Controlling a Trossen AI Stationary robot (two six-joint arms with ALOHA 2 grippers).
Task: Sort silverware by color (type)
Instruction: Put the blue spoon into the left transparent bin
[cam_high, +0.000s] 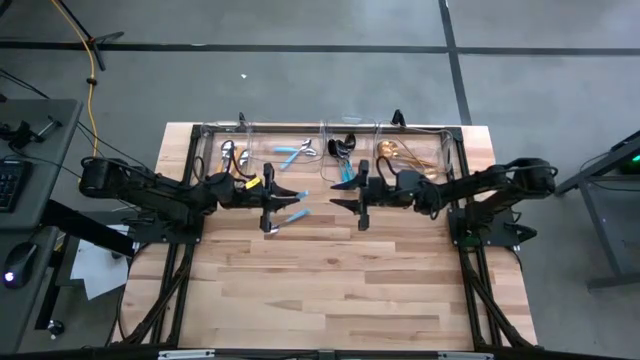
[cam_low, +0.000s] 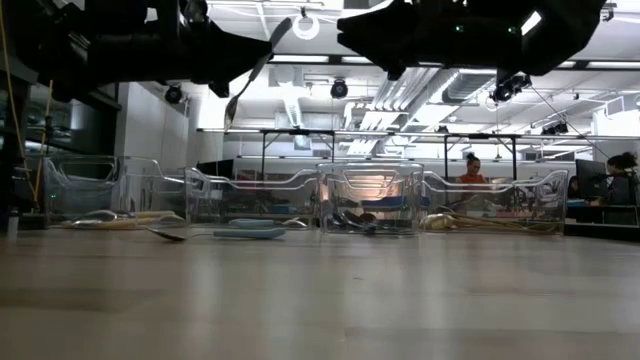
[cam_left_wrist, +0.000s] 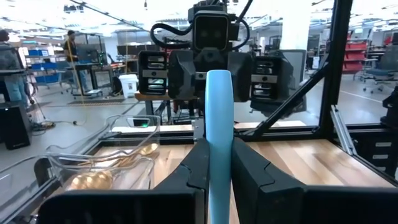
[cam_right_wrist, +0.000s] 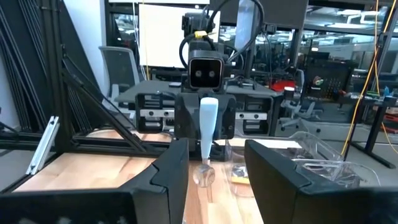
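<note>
A light-blue-handled utensil (cam_left_wrist: 218, 134) is clamped in the left tool (cam_high: 268, 199), raised above the tabletop (cam_high: 330, 290) near its centre. The handle is pinched partway along, so it could swing or slip if moved quickly. The right tool (cam_high: 362, 199) hangs just opposite at three o'clock, fingers apart and empty, and a collision between the two is possible. One blue utensil (cam_high: 297, 216) lies loose on the wood; four clear bins (cam_high: 325, 135) stand at twelve o'clock, and their contents cannot be counted reliably.

Robotics lab, open hall with exposed ceiling ducts (cam_low: 400, 95), workbenches (cam_low: 330, 135), people at desks (cam_low: 472, 168)
</note>
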